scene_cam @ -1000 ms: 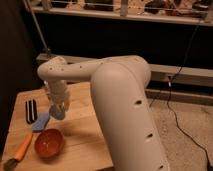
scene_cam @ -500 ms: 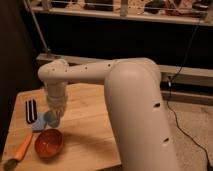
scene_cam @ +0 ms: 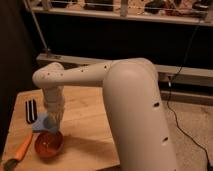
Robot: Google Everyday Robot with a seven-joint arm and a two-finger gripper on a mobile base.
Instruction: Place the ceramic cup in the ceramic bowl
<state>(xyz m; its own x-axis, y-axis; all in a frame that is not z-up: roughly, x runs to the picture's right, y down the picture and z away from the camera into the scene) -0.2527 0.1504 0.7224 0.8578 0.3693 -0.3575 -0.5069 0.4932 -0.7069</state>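
In the camera view, a big white arm (scene_cam: pixel 131 105) reaches across from the right and bends down over a wooden surface (scene_cam: pixel 85 125). At its end, the gripper (scene_cam: pixel 54 119) hangs low near the left side of the surface, just above the back edge of the ceramic bowl (scene_cam: pixel 48 145). The jaws are clamped on the blue cup, though that end of the arm is one pale blur.

The bowl is red-orange and sits near the front left of the surface. The part of its inside that shows looks bare, with no cup in it.

The ceramic cup is at the tip of the gripper. A light-blue piece (scene_cam: pixel 41 123) lies on the surface just beside the gripper and behind the bowl. It looks flat, more like a small mat than a cup.

A dark fork-shaped thing (scene_cam: pixel 31 111) lies further back on the left. A long orange carrot-like thing (scene_cam: pixel 22 149) lies to the left of the bowl.

So the job looks close to its end but is not done. The gripper is in the right spot over the bowl — what is left is to lower the cup in and let it go.
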